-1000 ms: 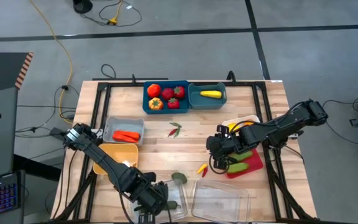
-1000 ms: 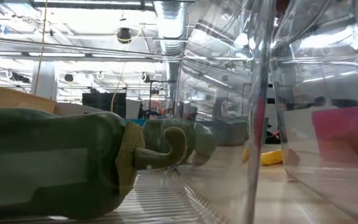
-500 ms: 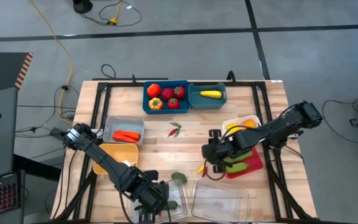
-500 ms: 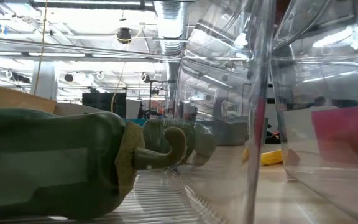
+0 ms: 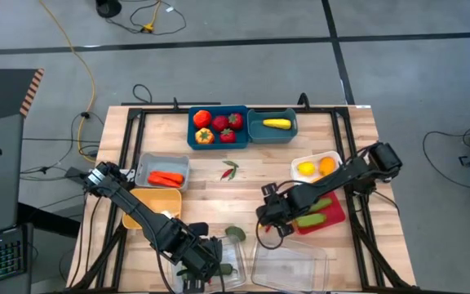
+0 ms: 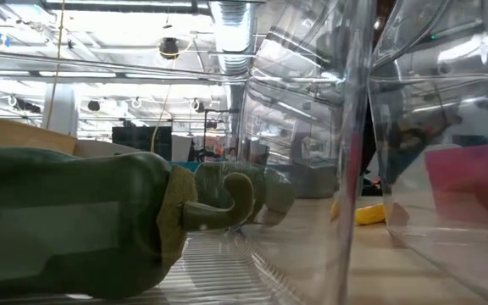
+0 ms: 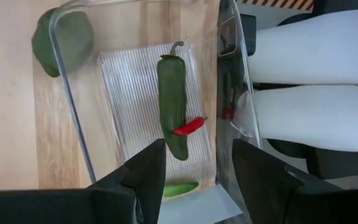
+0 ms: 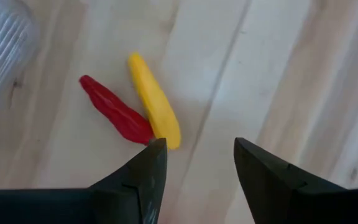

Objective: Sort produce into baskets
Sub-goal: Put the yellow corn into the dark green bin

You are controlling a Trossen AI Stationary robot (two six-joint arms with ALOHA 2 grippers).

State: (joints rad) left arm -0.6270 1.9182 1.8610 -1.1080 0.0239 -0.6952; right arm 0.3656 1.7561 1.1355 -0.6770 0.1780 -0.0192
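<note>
My left gripper (image 7: 197,180) hangs open over a clear tray (image 7: 73,118) at the table's near edge. In the tray lie a long green pepper (image 7: 171,106), a small red chili (image 7: 188,126) and a green piece (image 7: 179,188). The green pepper fills the lower left of the low view (image 6: 66,220). My right gripper (image 8: 197,168) stands open, pointing down, over the bare wood near the table's middle (image 5: 268,216). A yellow chili (image 8: 154,102) and a red chili (image 8: 114,115) lie side by side on the wood beside one fingertip (image 8: 154,152). Nothing is between the fingers.
Two teal bins (image 5: 217,126) (image 5: 272,125) with produce stand at the far edge, a grey bin (image 5: 161,173) and a tan-yellow bin (image 5: 152,204) at the left, a white bin (image 5: 317,167) and a magenta-red bin (image 5: 325,214) at the right. A second clear tray (image 5: 288,261) stands near. Loose chilies (image 5: 229,170) and a green piece (image 5: 235,233) lie on the wood.
My right gripper has left the magenta-red bin's edge, going toward the table's left and near edges and down, to just over the red and yellow chilies, rolling about its own axis on the way.
</note>
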